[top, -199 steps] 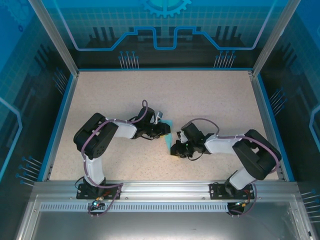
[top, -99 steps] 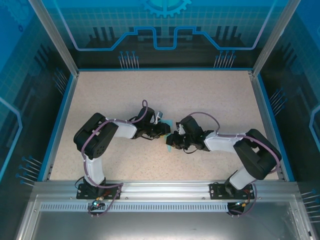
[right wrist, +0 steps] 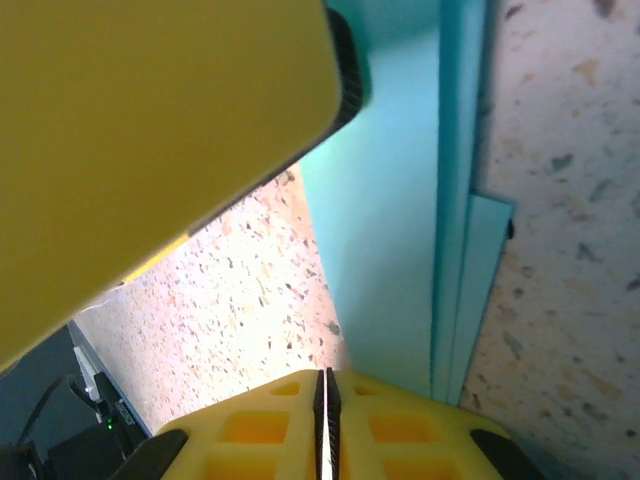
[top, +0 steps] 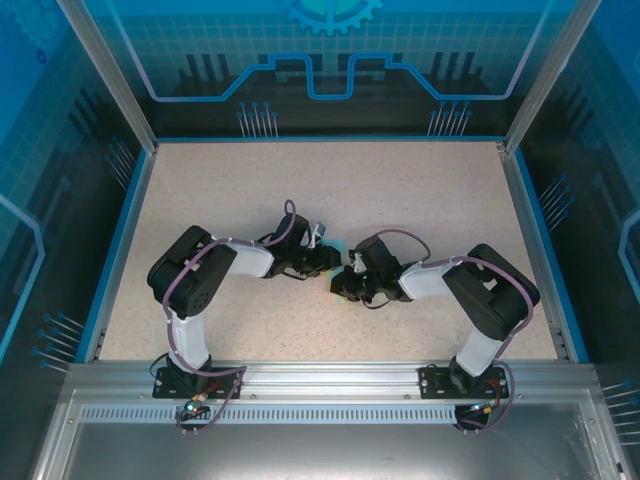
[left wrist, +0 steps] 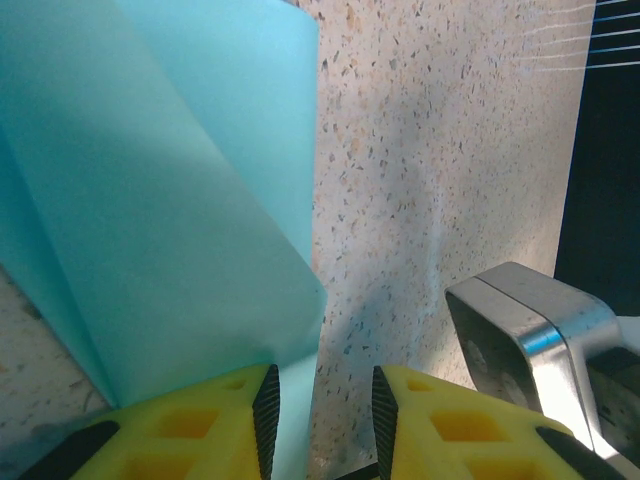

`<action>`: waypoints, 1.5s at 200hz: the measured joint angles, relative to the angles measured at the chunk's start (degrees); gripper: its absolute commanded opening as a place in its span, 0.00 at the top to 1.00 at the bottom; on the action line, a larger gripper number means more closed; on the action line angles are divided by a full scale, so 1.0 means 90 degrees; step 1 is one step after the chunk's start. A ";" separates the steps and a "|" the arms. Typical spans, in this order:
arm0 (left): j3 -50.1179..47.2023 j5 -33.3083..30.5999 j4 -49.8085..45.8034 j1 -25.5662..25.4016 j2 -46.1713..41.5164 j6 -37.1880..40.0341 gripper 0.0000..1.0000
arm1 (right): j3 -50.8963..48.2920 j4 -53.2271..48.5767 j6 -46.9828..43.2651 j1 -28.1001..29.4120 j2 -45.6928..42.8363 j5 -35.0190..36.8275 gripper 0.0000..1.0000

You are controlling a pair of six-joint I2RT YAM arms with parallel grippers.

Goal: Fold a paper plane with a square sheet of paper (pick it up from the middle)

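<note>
Flanking one folded sheet of paper (left wrist: 180, 200), two tools: left tool (left wrist: 322, 400) half-open (paper in its gap), right tool (right wrist: 325, 385) nearly closed.

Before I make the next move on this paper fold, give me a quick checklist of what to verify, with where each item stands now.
1. The right tool is closed: not ok, its pads still have a narrow gap.
2. The right tool is pinching the paper: cannot tell, the sheet runs under its tips.
3. The left tool is clamped on the paper: not ok, its jaws stand apart with the sheet's edge loose between them.
4. The paper is folded: ok, layered edges show.
5. Room between the tools: not ok, their tips crowd together over the middle of the table.
</note>
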 measured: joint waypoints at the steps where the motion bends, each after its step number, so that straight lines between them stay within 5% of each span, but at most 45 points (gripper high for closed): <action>1: -0.0002 0.0000 0.0005 -0.0002 0.0000 -0.0002 0.66 | -0.0007 0.0007 -0.0012 0.0000 -0.0002 0.0000 0.88; 138: -0.0219 -0.0209 0.0505 -0.0270 -0.0024 -0.0357 0.66 | -0.0539 -0.0894 -0.0646 -0.0316 -0.1494 -0.0308 0.83; 300: -0.0219 -0.0216 0.0495 -0.0272 -0.0027 -0.0355 0.66 | -0.0352 -0.0267 0.0068 -0.0066 -0.1156 0.0386 0.83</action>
